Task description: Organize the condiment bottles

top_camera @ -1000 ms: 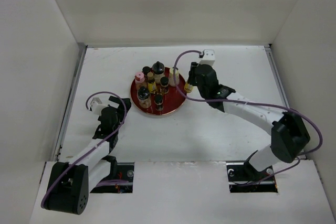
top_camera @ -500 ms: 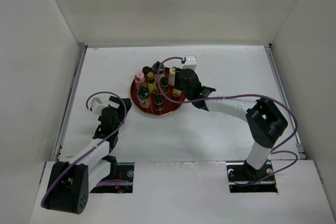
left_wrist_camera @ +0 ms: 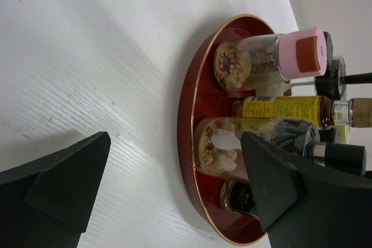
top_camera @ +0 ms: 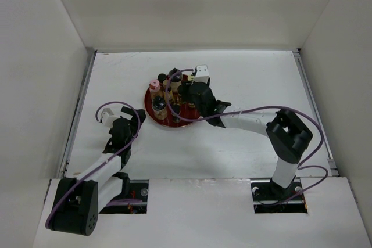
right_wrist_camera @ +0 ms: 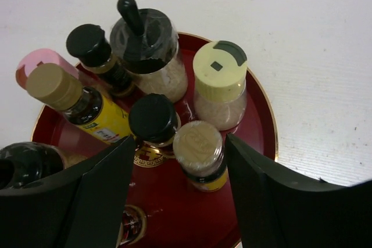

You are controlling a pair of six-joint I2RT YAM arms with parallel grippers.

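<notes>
The right gripper (right_wrist_camera: 180, 140) hangs over the red tray (right_wrist_camera: 258, 120) with its jaws spread wide and clamping nothing. The tan-lidded jar (right_wrist_camera: 199, 146) stands on the tray directly between them, closer to one finger than the other, upright with its lid up and long axis vertical. The other condiment bottles (right_wrist_camera: 148, 45) crowd just beyond, also upright. The left gripper (left_wrist_camera: 174, 143) sits near-left of the tray, jaws wide and empty, so the right arm is nearer.

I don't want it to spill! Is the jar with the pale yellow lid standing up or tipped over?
Standing up. The pale yellow-lidded jar sits on its base on the red tray, with its lid facing up.
</notes>
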